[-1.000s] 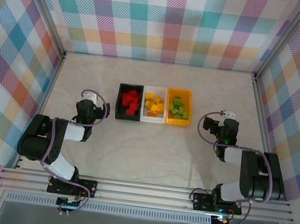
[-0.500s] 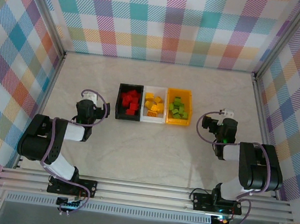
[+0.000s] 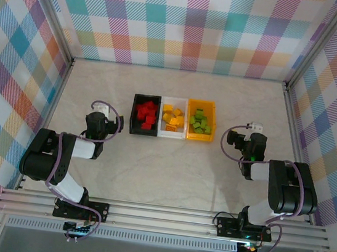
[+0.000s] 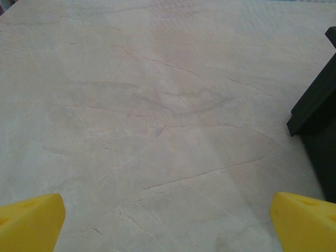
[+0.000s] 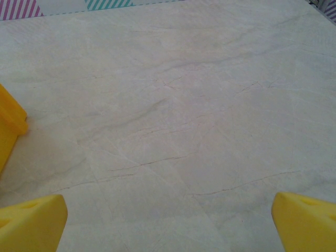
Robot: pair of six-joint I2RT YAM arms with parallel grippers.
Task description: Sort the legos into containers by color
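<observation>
containers (image 3: pixel 171 136): 3 | legos (image 3: pixel 147 112): 3 colour heaps, number unclear | arms (image 3: pixel 72 147): 2

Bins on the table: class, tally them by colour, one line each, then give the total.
Black bin: 1
White bin: 1
Orange bin: 1
Total: 3

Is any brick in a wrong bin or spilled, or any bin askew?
Nothing stands out. The black plastic bin holds the red bricks, the white bin the yellow-orange bricks, the orange-yellow bin the lime green bricks. The bins stand straight in a row; no brick lies outside.
</observation>
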